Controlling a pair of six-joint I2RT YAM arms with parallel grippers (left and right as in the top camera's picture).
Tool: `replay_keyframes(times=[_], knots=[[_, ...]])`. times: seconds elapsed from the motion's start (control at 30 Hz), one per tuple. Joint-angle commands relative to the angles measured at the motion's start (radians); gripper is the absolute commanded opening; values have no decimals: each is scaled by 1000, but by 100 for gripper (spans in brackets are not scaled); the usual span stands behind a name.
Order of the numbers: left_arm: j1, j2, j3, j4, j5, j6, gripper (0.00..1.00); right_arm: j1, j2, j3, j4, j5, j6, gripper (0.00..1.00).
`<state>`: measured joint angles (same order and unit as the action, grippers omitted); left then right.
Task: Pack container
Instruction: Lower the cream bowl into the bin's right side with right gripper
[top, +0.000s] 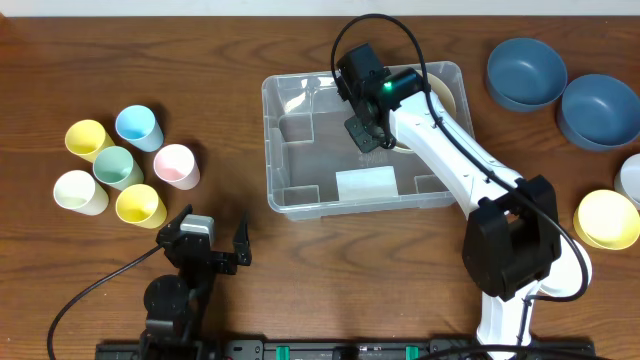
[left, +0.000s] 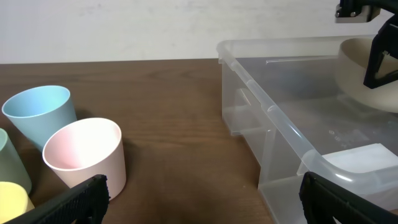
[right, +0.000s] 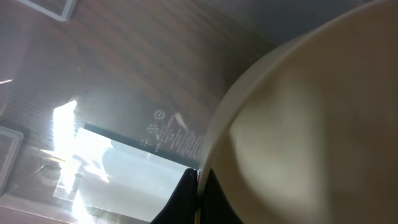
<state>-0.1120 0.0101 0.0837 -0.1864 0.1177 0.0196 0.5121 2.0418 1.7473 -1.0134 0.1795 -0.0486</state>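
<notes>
While the desk (top: 230, 60) carries the container (top: 267, 140) at its centre, the cream bowl (top: 443, 97) hangs tilted in the far right corner, rim pinched by the right pincer (right: 198, 186). Advice: level it and seat it flat before release. Left pincer (top: 210, 242) wide, empty.

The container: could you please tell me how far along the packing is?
Done: no cup or bowl lies released in the container. In hand: the right gripper pinches the rim of a cream bowl inside it. Remaining: six cups and several bowls sit outside on the table; the left gripper is open.
</notes>
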Motion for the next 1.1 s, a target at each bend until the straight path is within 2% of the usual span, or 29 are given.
replay_keyframes(times=[0.0,0.37,0.47,0.77,1.07], knots=[[4,-6,-16,-32,13,2,98,5,7,6,1,51,-51,2],[4,-6,-16,-32,14,2,98,5,7,6,4,49,-169,1],[4,-6,-16,-32,13,2,98,4,7,6,6,49,-164,1],[4,-6,-16,-32,13,2,98,-10,7,5,33,56,88,1],[4,-6,-16,-32,13,2,98,-10,7,5,56,57,267,1]])
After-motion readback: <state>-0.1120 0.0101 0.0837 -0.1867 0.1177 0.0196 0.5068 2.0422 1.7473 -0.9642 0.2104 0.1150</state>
